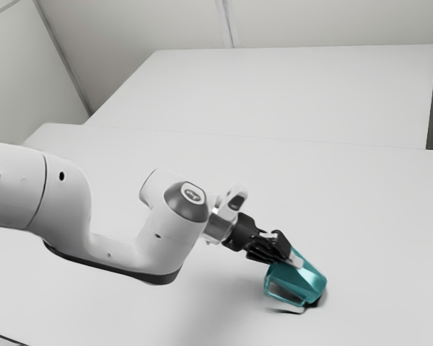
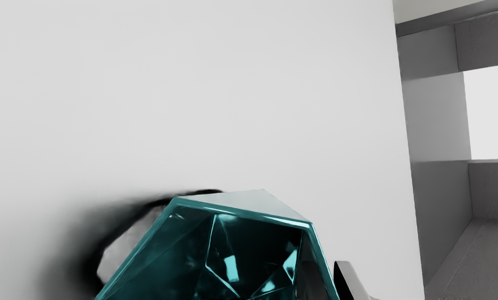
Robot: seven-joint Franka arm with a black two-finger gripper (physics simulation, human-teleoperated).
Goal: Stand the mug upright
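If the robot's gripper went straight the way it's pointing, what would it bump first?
Probably the teal mug, right at the tip of the gripper, with the white table beyond. Any gap before the mug is unclear.

- The wrist view's edge cuts our mug (image 2: pixel 232 237) short.
- In the exterior view, we lose our arm (image 1: pixel 65 194) at nine o'clock, the table (image 1: pixel 375 238) at six.

So the mug (image 1: pixel 309 278) is a shiny teal thing, kinda chunky and faceted, with an angular loop handle. It's tipped over at a slant, not upright, well in from the far edge of the table (image 1: pixel 375 216), open mouth showing.
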